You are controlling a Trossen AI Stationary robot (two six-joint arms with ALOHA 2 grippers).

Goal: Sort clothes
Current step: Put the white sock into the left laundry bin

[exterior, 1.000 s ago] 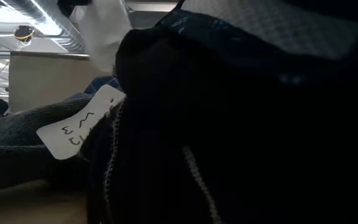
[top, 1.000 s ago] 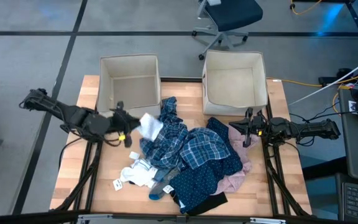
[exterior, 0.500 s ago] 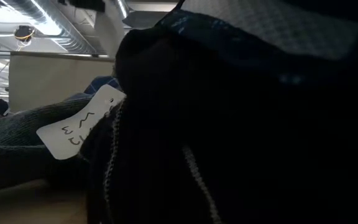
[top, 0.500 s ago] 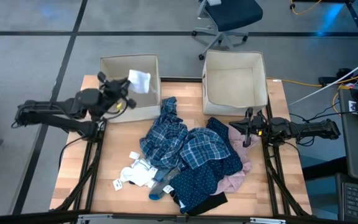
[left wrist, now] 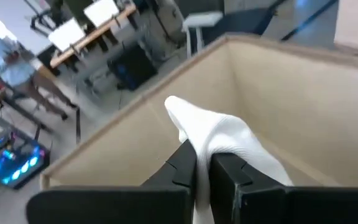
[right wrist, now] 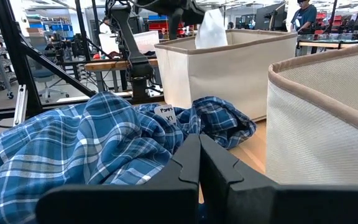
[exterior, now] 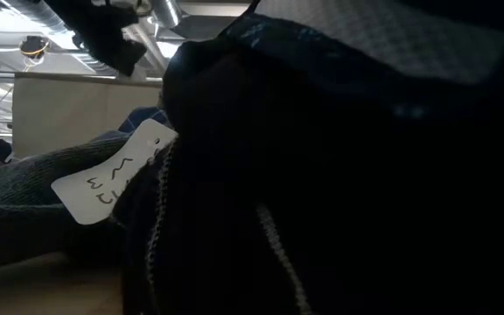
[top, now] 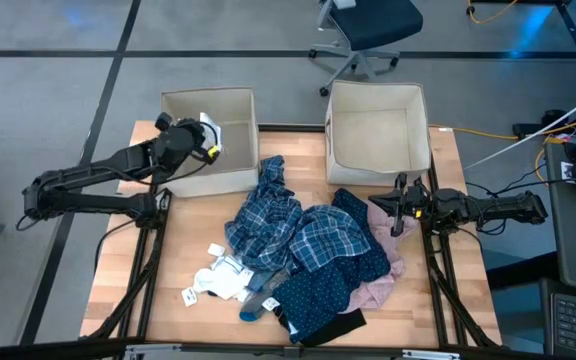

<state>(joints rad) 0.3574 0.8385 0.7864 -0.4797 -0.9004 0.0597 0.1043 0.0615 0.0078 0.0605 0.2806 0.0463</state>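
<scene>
Left gripper point(top: 205, 150): I have it over the left box point(top: 236, 100), fingers pinched on a white sock point(left wrist: 229, 140); the jaws look nearly closed with the cloth between them
White sock: it hangs between my left fingertips point(left wrist: 182, 165), above the inside of the left box, draping past them toward the box's far wall
Left box: directly under and ahead of my left gripper; beige fabric, its inner walls fill the left wrist view
Right gripper point(top: 396, 215): I see it low at the right edge of the table point(top: 118, 270), fingers closed together with nothing between them
Right box point(top: 378, 100): just ahead of my right gripper and slightly to its side; its beige wall stands close in the right wrist view
Clothes pile point(top: 308, 250): lies between my two grippers, nearer the right one; plaid shirts point(right wrist: 86, 140) sit right in front of the right fingers
Dotted navy cloth point(top: 318, 295): at the near side of the pile, well apart from my left gripper
Pink garment point(top: 378, 288): beside the right gripper, toward the table's front edge
Small socks point(top: 223, 280): white and grey, on the wood at the pile's left front, much nearer the table's front edge than my left gripper
Low view: mostly blocked by dark cloth with a paper tag point(exterior: 112, 184)
</scene>
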